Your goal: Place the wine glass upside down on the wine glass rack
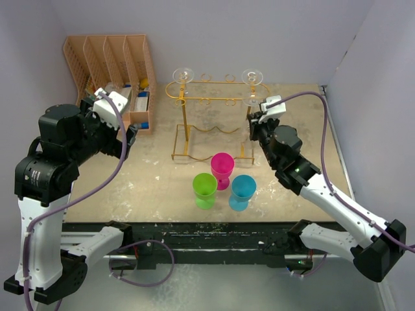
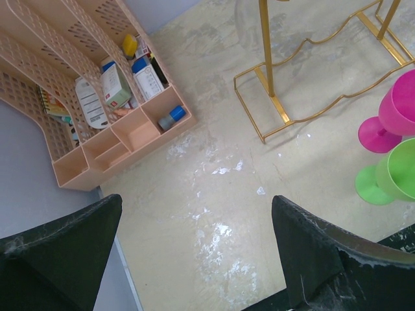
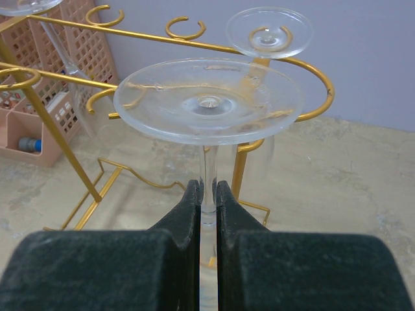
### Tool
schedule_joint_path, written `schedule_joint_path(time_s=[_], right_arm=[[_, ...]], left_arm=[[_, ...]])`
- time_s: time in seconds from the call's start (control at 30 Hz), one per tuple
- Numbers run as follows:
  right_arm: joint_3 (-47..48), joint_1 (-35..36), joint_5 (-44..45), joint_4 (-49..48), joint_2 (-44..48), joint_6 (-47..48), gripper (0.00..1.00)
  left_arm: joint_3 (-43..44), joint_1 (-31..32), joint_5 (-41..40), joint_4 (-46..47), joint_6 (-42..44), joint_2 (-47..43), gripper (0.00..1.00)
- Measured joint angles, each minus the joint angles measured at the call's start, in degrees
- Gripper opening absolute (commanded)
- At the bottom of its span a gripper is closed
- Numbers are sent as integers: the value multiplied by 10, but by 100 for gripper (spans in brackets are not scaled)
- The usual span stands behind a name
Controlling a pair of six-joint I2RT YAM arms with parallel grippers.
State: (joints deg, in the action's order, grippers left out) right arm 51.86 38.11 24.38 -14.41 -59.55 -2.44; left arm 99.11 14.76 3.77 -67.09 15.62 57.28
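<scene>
Peach-orange slotted plastic forms the file organiser [image 1: 110,65], well left of the wine glass rack [image 1: 214,98]. In front of the organiser, the left hand [image 2: 198,201] hangs over the scuffed beige counter [image 2: 220,181], its dark padded fingers spread fully apart and holding nothing. The rack is thin gold wire: an oval top rail with small open ring loops, two upright posts and a rectangular base. Just in front of that base stand three opaque plastic goblets, pink [image 1: 222,167], green [image 1: 205,189] and blue [image 1: 242,191]. Two clear glasses hang from the rail, one near each end. Just this side of the rack's right end, the wine glass [image 3: 209,103] is held inverted, its round foot uppermost at about rail height and not yet in a loop. The right hand [image 3: 207,188] is clamped tight on its slender stem. Thin, light, rigid and slick, the glass would probably chip against the wire, so the stem looks the right place to hold it.
</scene>
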Motion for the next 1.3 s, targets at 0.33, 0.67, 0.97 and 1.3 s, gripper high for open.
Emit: schedule_joint_path(time_s=[0.33,0.67,0.97,1.3], right_arm=[[0,-13,19,-1,-9,-8,0],[0,-15,16,-1,-35,-18,0],[9,-17,21,-4,-61,-30,27],[6,-17,15,-13,-18,-51,65]], left_arm=[[0,0,-6,0,0,1,100],[0,0,-7,0,0,1,100],[-6,0,-6,1,0,1,100],[-16,0,5,-1,2,-1,100]])
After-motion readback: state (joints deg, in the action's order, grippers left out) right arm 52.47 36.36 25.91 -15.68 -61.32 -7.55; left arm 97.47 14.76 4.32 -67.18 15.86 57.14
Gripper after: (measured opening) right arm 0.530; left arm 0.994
